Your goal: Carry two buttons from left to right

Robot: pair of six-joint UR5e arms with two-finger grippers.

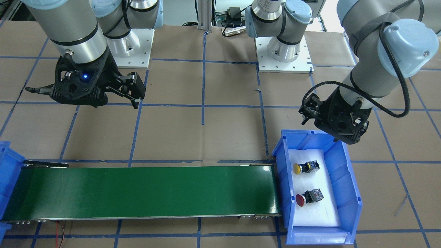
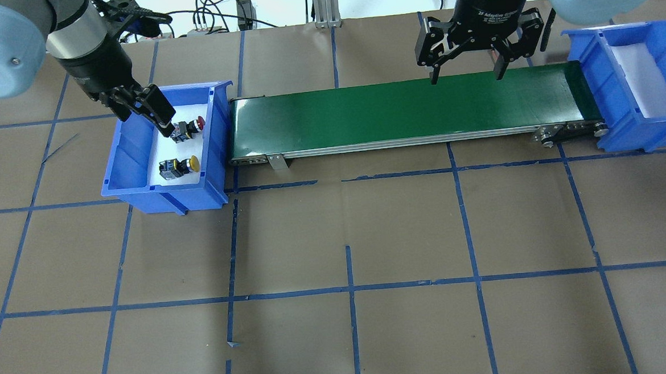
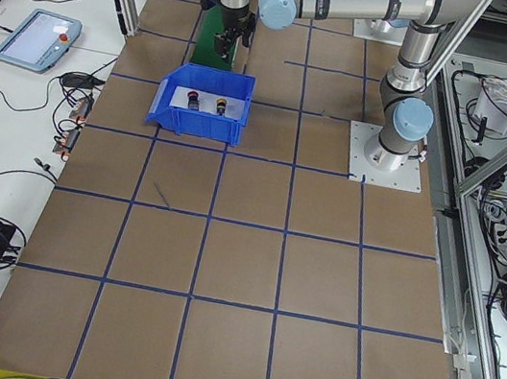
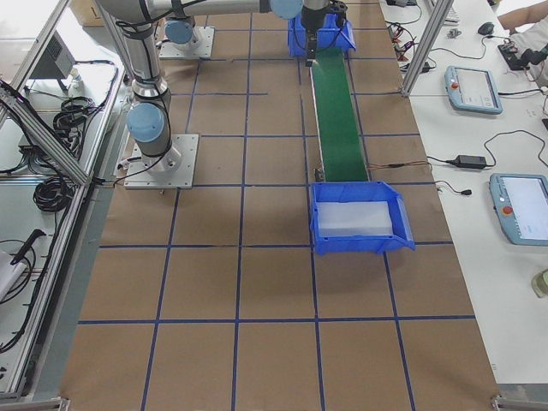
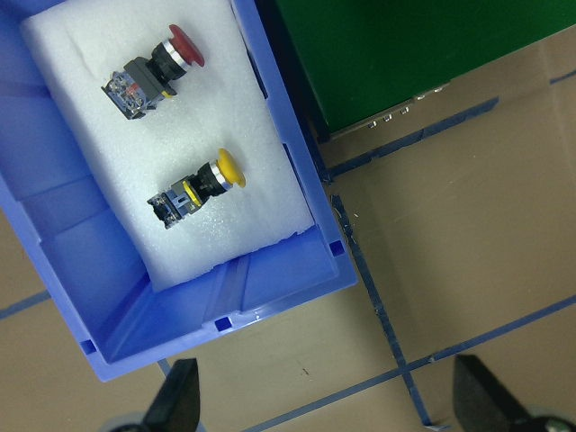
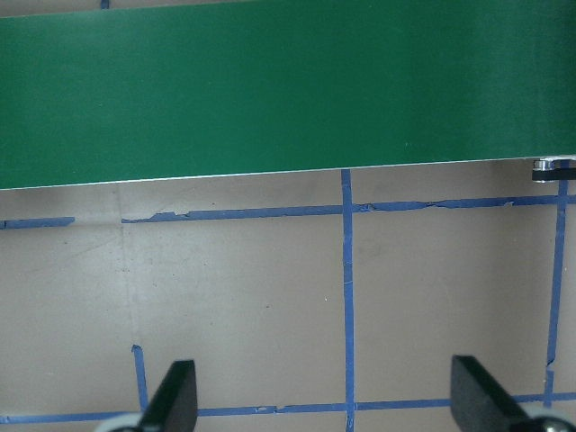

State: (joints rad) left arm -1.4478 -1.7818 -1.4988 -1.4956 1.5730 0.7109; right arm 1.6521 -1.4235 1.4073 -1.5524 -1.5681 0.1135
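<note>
Two buttons lie on white foam in the blue left bin [image 2: 132,163]: the red-capped button [image 2: 188,128] farther from me, the yellow-capped button [image 2: 179,167] nearer. Both also show in the front view, yellow [image 1: 306,167] and red [image 1: 309,197], and in the left wrist view, red [image 5: 153,70] and yellow [image 5: 198,189]. My left gripper [image 2: 155,113] is open and empty, held above the bin's edge, apart from both buttons. My right gripper [image 2: 467,74] is open and empty, hovering over the table just beside the near edge of the green conveyor belt [image 2: 409,112].
The belt runs from the left bin to a second blue bin [image 2: 656,50] with white foam at the right end. Brown paper with blue tape lines [image 2: 350,288] covers the table. The arm bases [image 1: 284,51] stand behind the belt.
</note>
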